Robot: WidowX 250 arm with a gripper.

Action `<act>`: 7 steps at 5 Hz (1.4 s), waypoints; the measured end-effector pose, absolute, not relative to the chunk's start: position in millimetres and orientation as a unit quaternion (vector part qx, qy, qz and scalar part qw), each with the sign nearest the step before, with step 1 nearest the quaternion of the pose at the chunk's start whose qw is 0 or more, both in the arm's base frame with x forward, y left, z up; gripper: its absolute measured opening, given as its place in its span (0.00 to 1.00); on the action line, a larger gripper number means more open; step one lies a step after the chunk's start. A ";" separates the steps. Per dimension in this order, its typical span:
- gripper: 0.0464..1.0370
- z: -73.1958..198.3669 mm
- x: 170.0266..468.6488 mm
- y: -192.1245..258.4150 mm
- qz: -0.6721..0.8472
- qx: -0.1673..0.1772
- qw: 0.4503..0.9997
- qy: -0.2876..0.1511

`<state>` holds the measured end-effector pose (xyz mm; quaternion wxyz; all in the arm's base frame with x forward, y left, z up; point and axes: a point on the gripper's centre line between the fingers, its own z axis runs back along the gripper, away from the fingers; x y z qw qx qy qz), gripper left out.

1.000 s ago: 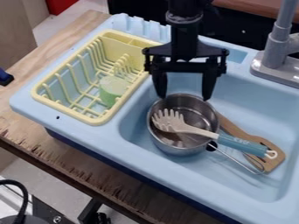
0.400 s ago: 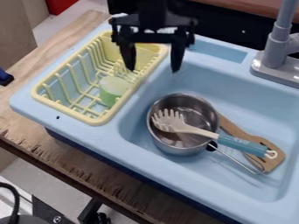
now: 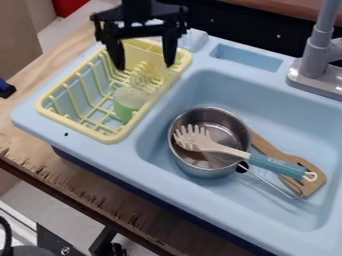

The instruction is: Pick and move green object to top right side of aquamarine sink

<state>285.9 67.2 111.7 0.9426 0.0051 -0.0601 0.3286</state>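
On the left, the wooden surface (image 3: pixel 40 160) runs out past the view's edge, and we see a yellow rack (image 3: pixel 110 137) set on the left part of the blue sink (image 3: pixel 157 165). Inside the rack, near its right side, we find the green object (image 3: pixel 125 108): a soft, light green body with rounded sides and a paler, milky top that looks partly see-through. Its lower edge is hard for us to make out among the rack's bars. The paler end points up; the thing looks about as tall as it is wide, so we cannot name a sure long axis.

Just to the right, we see the end effector (image 3: pixel 145 67) above the rack's far end, spread wide with nothing between its tips; the arm above is cut off by the top edge. Further right, in the basin, a metal pot (image 3: pixel 190 167) holds a pale fork (image 3: pixel 214 147) with a teal handle, and hides part of a wooden spatula (image 3: pixel 310 184). A grey faucet (image 3: pixel 314 62) stands at the far right, its top cut off.
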 end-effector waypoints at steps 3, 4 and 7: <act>0.96 96.0 270.8 95.4 0.379 0.004 0.924 -0.041; 0.96 84.7 267.1 99.3 0.402 -0.003 0.915 -0.023; 0.96 63.3 257.4 99.9 0.412 0.003 0.911 -0.009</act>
